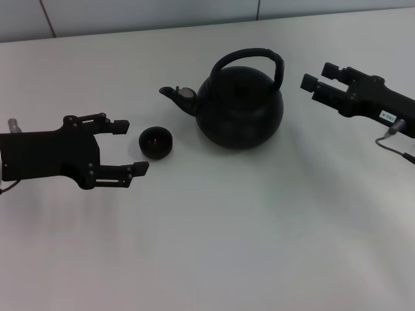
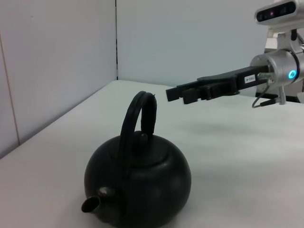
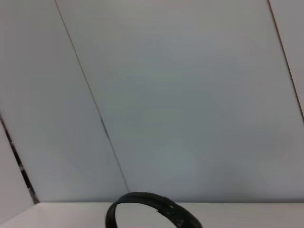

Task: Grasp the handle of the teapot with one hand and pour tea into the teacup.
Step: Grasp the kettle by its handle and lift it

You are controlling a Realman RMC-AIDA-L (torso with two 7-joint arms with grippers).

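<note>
Left hand [image 1: 133,147] open beside teacup [image 1: 155,142] | right hand [image 1: 318,76] open (near handle [image 1: 249,57])

The teapot [image 1: 240,107] stands on the table [image 1: 259,227]; its handle [image 1: 249,58] arches over it; the teacup [image 1: 155,142] sits left of the teapot, just off its spout [image 1: 176,95]; the left gripper [image 1: 130,148] lies left of the teapot, beyond the teacup; the right gripper [image 1: 320,76] hangs right of the teapot, near the handle.
</note>
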